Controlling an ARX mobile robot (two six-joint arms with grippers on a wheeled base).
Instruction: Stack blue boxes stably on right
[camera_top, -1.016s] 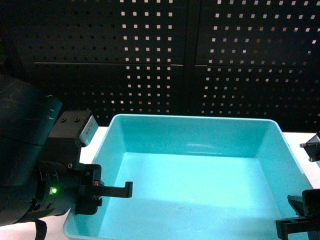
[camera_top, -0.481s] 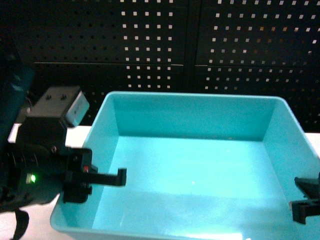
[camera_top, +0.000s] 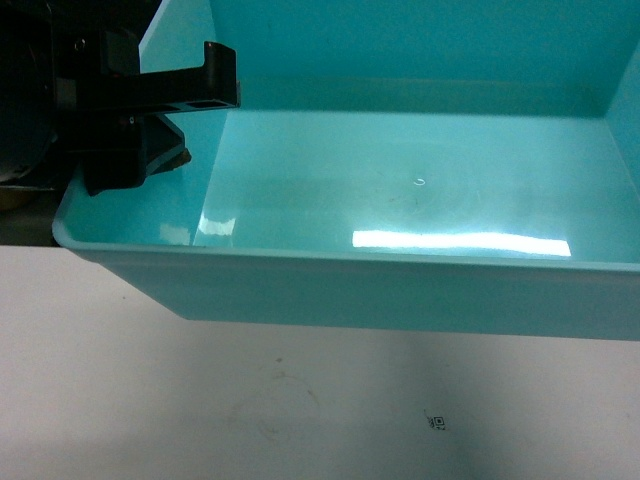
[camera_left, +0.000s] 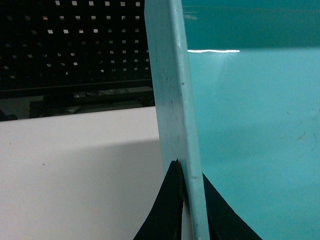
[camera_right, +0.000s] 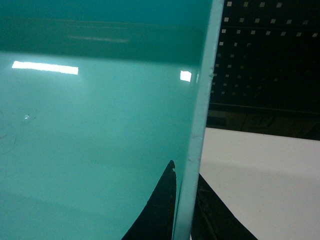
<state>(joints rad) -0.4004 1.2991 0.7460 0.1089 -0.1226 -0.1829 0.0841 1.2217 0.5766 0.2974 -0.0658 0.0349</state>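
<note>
The blue box (camera_top: 400, 190), a shallow turquoise tub with smooth sloping walls, hung in the air above the white desk (camera_top: 250, 400), filling most of the head view. Its near wall ran across the middle of that view, and under it the bare desk top showed, so the tub was clear of the surface there. A bright bar of light lay reflected on its floor, and I could see nothing inside it.

The left gripper (camera_left: 189, 200) was clamped on the tub's left wall. In the left wrist view 1 dark finger (camera_left: 167, 210) pressed the outside of the wall and the other pressed the inside, with the thin rim standing upright between them. In the head view the same gripper (camera_top: 165, 100) sat at the upper left, partway along the tub's left wall, 1 black finger reaching in over the rim.

The right gripper (camera_right: 182, 210) was closed on the opposite wall in the same manner. In the right wrist view 1 finger (camera_right: 160, 210) lay against the inner face and the other against the outer face, the wall's edge rising between them. This gripper did not show in the head view.

Behind the desk stood a dark perforated panel (camera_right: 270, 55), seen past the tub's edge in both wrist views. A small printed mark (camera_top: 437, 423) lay on the desk in front of the tub.
</note>
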